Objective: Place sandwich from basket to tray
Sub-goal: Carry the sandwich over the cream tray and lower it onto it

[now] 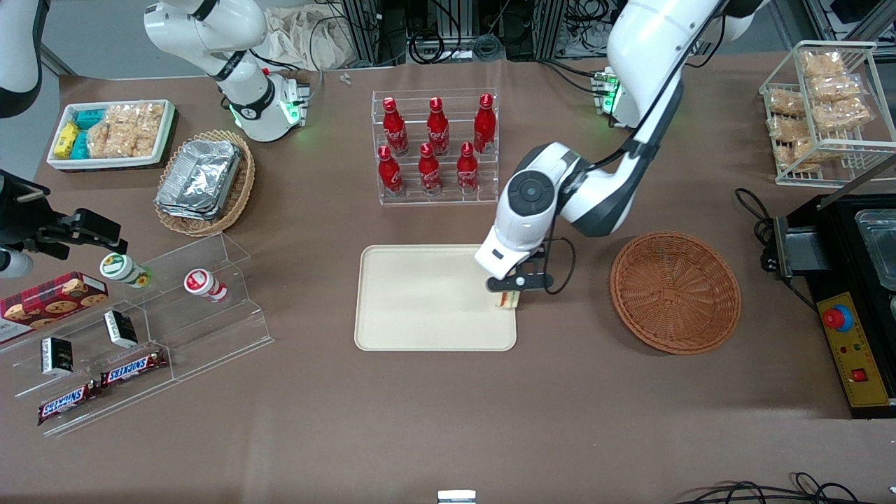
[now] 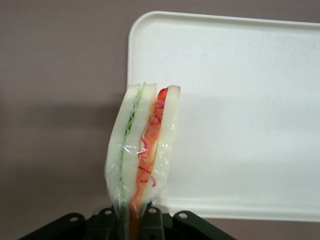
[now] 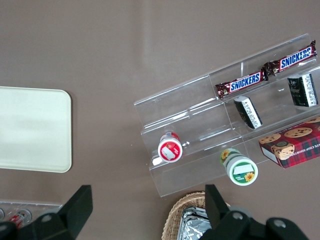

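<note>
My left gripper (image 1: 509,299) hangs over the edge of the cream-beige tray (image 1: 413,308) that faces the basket, and it is shut on the sandwich (image 1: 507,301). The wrist view shows the plastic-wrapped sandwich (image 2: 142,155), white bread with green and red-orange filling, pinched at its lower end between the black fingers (image 2: 152,220). It hangs above the tray's side edge, partly over the tray (image 2: 250,115) and partly over the brown table. The reddish-brown wicker basket (image 1: 675,292) sits beside the tray toward the working arm's end, with nothing in it.
A clear rack of red cola bottles (image 1: 434,147) stands farther from the front camera than the tray. A black machine with a red button (image 1: 850,329) sits past the basket. An acrylic shelf with snacks (image 1: 140,329) and a tan basket of foil containers (image 1: 203,182) lie toward the parked arm's end.
</note>
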Controlling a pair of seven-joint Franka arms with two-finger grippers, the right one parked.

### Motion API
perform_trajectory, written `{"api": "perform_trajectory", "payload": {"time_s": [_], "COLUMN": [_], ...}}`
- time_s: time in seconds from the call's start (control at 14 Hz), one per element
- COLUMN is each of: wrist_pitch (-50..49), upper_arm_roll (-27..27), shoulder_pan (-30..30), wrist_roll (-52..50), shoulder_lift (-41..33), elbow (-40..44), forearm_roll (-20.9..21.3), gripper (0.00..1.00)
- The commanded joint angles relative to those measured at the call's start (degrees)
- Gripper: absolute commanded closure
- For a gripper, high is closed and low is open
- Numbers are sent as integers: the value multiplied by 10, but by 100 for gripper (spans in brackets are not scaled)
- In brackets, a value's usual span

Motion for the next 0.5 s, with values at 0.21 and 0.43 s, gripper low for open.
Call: {"api": "perform_trajectory", "payload": {"time_s": [0.21, 0.43], "wrist_pitch": [50, 50], "upper_arm_roll": [8, 9], "shoulder_pan": [-18, -17], "wrist_roll": [-12, -18], "shoulder_lift": [68, 72], "elbow": [44, 45], "forearm_roll": [39, 114], "gripper": [92, 0]}}
